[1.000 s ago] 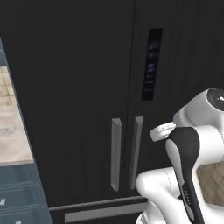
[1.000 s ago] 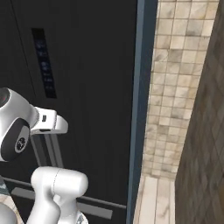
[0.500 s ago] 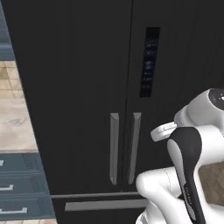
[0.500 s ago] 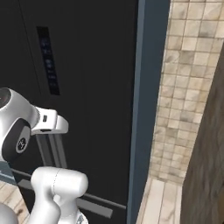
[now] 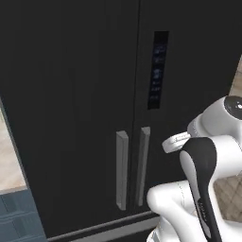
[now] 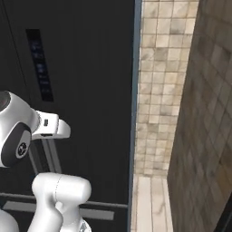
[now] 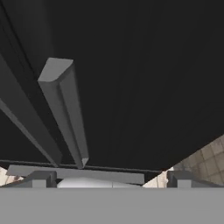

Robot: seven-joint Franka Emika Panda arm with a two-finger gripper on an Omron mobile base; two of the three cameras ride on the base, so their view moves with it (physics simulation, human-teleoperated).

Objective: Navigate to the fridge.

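Pointing at the black door, the end effector (image 7: 109,179) shows two small dark finger tips set wide apart at the bottom of the hand view, with nothing between them.

Straight ahead of the base stands the tall matte-black double-door fridge (image 5: 80,94), taking up most of the left base view and the left half of the right base view. Its centre seam runs down just left of the narrow dark panel with bluish icons (image 5: 157,70). Right of the fridge, the right base view shows a beige tiled wall (image 6: 158,86) meeting a darker tiled side wall (image 6: 204,118) at a corner, with a pale floor strip at their foot. At the lower left of the left base view sits a blue drawer cabinet (image 5: 19,220), just beside the fridge. Two vertical grey bar handles (image 5: 122,170) flank the seam, close together; in the hand view the nearer one appears large and slanted, ending just above the fridge's lower grey strip (image 7: 74,173).
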